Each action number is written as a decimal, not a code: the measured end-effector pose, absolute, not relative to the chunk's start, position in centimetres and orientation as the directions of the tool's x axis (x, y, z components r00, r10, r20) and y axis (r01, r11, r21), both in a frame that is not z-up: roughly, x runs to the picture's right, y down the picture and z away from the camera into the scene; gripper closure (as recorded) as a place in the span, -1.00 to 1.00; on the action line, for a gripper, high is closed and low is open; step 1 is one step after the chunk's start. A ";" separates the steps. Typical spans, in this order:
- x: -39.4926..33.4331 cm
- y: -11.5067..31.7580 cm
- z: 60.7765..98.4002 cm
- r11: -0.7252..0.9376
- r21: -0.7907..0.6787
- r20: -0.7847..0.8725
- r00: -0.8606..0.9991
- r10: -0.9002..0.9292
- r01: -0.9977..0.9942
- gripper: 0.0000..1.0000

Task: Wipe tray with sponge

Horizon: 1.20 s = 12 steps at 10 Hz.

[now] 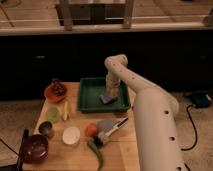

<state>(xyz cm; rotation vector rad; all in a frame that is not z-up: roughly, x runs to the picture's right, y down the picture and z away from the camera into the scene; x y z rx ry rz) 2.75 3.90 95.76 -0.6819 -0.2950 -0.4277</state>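
Observation:
The dark green tray [90,102] sits at the back middle of the wooden table. The small grey-blue sponge [106,98] lies on the tray floor, right of its centre. My gripper [109,93] reaches down into the tray from the white arm [150,110] and is shut on the sponge, pressing it against the tray floor. The arm comes in from the lower right and bends over the tray's right side.
An orange-red plate [50,94] with a dark item stands left of the tray. In front are a green cup [52,114], a metal cup [46,129], a white disc [71,135], a dark red bowl [34,147], an orange ball [90,130] and a grey blade with a white handle [112,127].

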 end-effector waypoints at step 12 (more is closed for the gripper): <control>8.7 4.6 94.9 0.701 -0.554 0.405 0.881 -0.244 0.449 0.99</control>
